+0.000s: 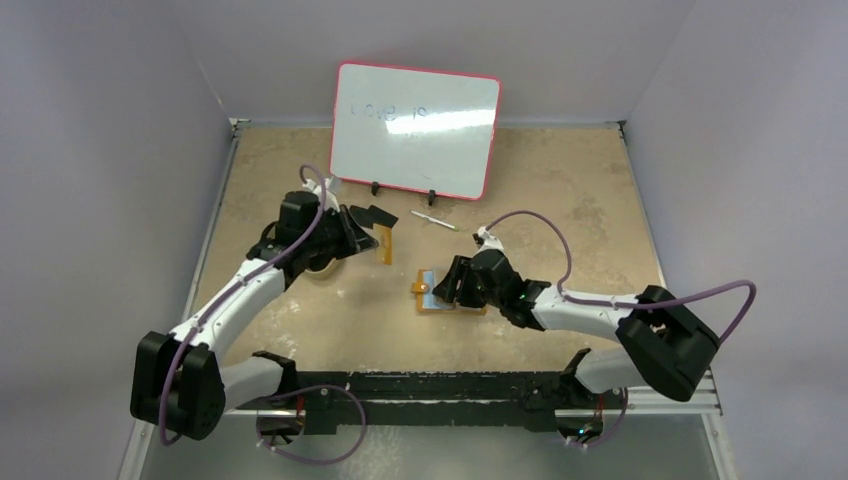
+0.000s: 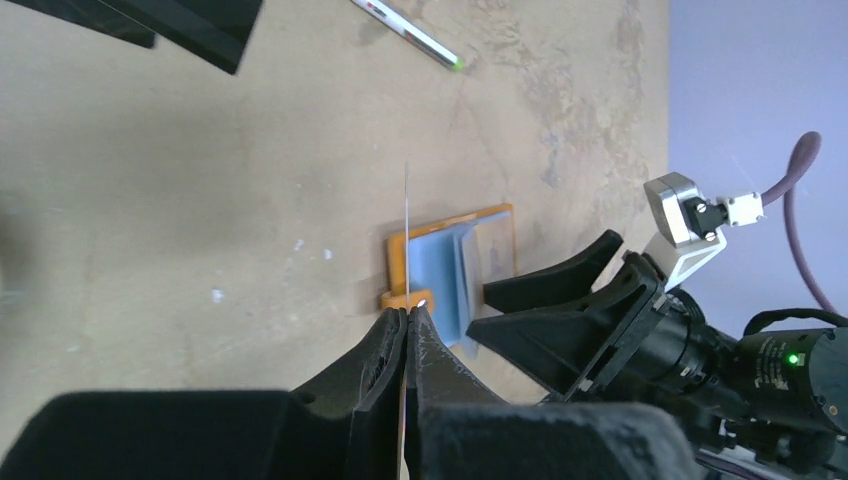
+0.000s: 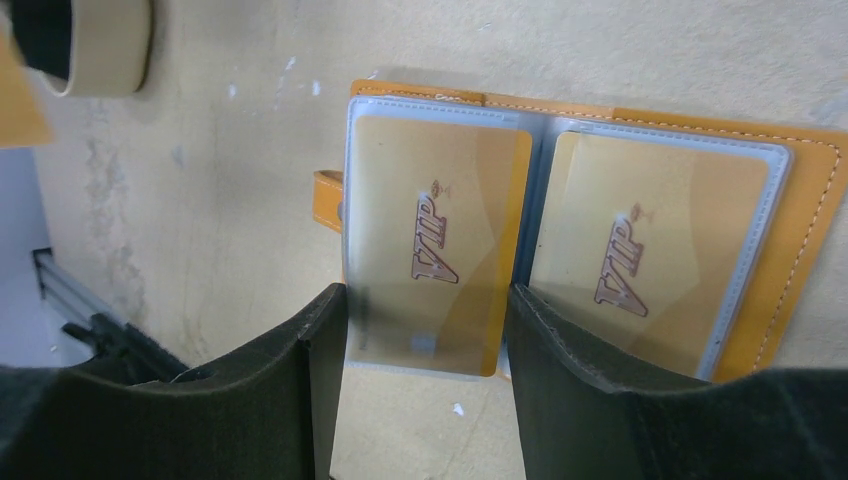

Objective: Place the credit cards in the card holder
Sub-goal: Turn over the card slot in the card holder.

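The table carries a whiteboard behind the open card holder. The right pincer, jaws apart, straddles its soft sleeve. Left of the holder, the left pincer clamps one credit card: thin, stiff, likely slippery; hold its short end. A pen behind obstructs nothing.

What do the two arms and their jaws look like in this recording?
The left arm and right arm both have white tubular links between bulky black joint housings. A purple cable loops loosely along each. The jaws are matte black, broad and tapering. A small green light glows near the right wrist.
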Controlling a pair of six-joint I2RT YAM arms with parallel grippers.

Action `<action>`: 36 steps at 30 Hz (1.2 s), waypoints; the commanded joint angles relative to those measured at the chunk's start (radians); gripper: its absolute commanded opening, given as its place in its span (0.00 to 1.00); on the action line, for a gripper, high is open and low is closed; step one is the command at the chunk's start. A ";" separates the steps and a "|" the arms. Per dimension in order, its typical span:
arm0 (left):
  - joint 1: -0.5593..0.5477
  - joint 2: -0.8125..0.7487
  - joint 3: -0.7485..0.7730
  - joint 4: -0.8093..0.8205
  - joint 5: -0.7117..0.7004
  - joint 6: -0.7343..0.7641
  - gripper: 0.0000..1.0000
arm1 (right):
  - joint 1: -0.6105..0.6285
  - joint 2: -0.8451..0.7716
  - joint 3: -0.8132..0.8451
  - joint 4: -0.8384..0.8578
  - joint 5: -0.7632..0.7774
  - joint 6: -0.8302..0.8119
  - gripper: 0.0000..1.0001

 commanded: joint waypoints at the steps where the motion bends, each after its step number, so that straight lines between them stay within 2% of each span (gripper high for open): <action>1: -0.059 0.031 -0.038 0.201 0.008 -0.125 0.00 | -0.011 -0.041 -0.016 0.188 -0.089 0.017 0.55; 11: -0.165 0.092 -0.032 0.246 -0.042 -0.153 0.00 | -0.060 -0.035 -0.095 0.361 -0.215 0.051 0.55; 18: -0.232 0.141 -0.037 0.216 -0.084 -0.151 0.00 | -0.073 -0.023 -0.118 0.396 -0.232 0.069 0.55; 24: -0.307 0.166 -0.103 0.357 -0.097 -0.236 0.00 | -0.076 -0.016 -0.120 0.405 -0.233 0.075 0.55; 27: -0.338 0.190 -0.104 0.354 -0.119 -0.238 0.00 | -0.076 -0.011 -0.118 0.407 -0.235 0.077 0.55; 32: -0.365 0.204 -0.125 0.386 -0.132 -0.263 0.00 | -0.078 -0.021 -0.109 0.372 -0.225 0.066 0.59; 36: -0.391 0.208 -0.123 0.410 -0.140 -0.279 0.00 | -0.078 -0.056 -0.045 0.189 -0.176 0.024 0.67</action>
